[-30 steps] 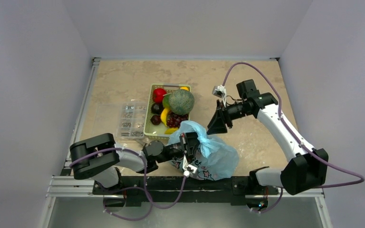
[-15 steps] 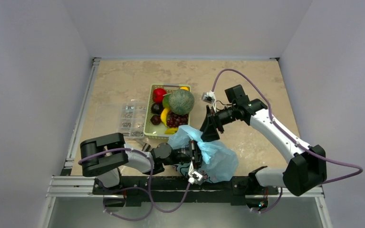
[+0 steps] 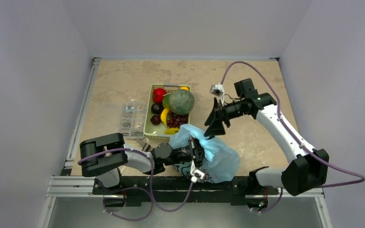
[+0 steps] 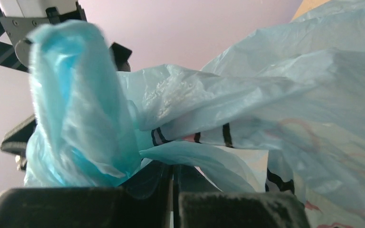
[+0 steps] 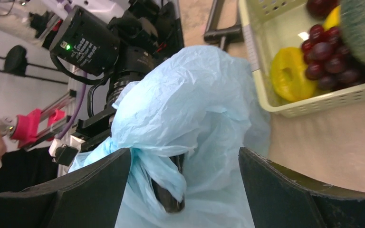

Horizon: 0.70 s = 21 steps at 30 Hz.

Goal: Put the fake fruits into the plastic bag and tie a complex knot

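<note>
The light-blue plastic bag [image 3: 216, 159] lies crumpled at the table's near edge. My left gripper [image 3: 198, 149] is shut on a fold of the bag [image 4: 204, 164], with a handle loop [image 4: 76, 104] draped up over it. My right gripper [image 3: 214, 124] is open and empty, hovering just beyond the bag; the bag [image 5: 185, 114] fills the gap between its fingers [image 5: 90, 190] without touching them. The fake fruits stay in the green mesh basket [image 3: 150, 123]: red apple [image 3: 159, 94], netted melon [image 3: 180, 101], grapes [image 3: 176, 119], banana [image 3: 164, 115]. No knot shows.
A clear compartment box [image 3: 131, 121] sits left of the basket. The basket corner with grapes [image 5: 328, 52] and a yellow piece [image 5: 290, 76] shows in the right wrist view. Grey walls enclose the table on three sides.
My right gripper came down toward the bag, then pulled back up and right a little. My left gripper shifted slightly right with the bag fold in it.
</note>
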{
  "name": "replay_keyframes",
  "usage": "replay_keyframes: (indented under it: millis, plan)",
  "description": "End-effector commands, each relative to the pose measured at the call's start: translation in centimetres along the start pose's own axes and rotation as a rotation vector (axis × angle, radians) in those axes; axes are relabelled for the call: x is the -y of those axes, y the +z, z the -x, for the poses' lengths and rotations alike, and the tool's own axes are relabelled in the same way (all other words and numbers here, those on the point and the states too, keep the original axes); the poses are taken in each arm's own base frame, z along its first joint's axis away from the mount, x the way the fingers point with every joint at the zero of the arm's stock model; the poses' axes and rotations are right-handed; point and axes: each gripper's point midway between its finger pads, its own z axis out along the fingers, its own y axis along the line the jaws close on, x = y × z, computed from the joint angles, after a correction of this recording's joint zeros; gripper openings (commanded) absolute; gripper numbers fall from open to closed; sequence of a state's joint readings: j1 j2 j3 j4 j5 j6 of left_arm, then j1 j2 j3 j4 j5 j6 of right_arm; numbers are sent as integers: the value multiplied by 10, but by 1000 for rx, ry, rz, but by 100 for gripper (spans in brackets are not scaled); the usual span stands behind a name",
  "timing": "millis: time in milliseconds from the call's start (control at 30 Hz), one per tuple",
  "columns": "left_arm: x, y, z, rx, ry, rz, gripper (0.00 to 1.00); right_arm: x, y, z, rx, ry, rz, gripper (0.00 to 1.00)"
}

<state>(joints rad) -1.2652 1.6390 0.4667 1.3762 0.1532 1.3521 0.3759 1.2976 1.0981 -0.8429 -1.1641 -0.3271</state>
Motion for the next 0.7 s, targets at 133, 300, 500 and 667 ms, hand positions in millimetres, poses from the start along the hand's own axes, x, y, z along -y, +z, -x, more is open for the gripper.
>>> replay_keyframes:
  millis: [133,300,500,667]
  plan:
    - [-34,-8,-2,-26,42,96,0,-7,-49,14,40,-37,-133,75]
    - [-42,-5,-3,-32,59,116,0,-2,-49,7,75,26,-163,58]
    - [-59,0,-16,-86,79,162,0,1,-46,0,43,42,-142,73]
    - [-71,0,-27,-130,97,191,0,4,-39,-4,21,68,-103,75]
